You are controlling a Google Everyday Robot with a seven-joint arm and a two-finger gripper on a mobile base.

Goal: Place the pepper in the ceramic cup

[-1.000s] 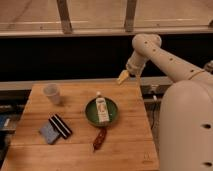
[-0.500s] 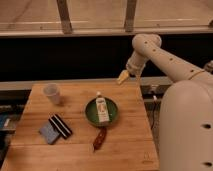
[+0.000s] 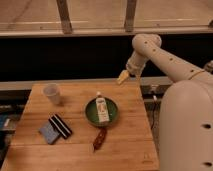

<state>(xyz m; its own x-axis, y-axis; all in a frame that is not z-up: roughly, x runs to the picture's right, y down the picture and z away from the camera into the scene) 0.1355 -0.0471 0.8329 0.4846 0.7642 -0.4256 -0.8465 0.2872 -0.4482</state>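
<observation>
The dark red-brown pepper (image 3: pixel 99 139) lies on the wooden table (image 3: pixel 130 150) just in front of the green bowl (image 3: pixel 91 113). The whitish ceramic cup (image 3: pixel 52 93) stands upright at the table's back left. My gripper (image 3: pixel 122 78), with yellowish fingertips, hangs above the table's back right edge, well apart from both the pepper and the cup. It holds nothing that I can see.
A white bottle with a label (image 3: pixel 102 109) lies in the green bowl at the table's middle. A blue and a black striped packet (image 3: pixel 55 128) lie at the front left. My white arm and base (image 3: pixel 185 125) fill the right side. A dark rail runs behind the table.
</observation>
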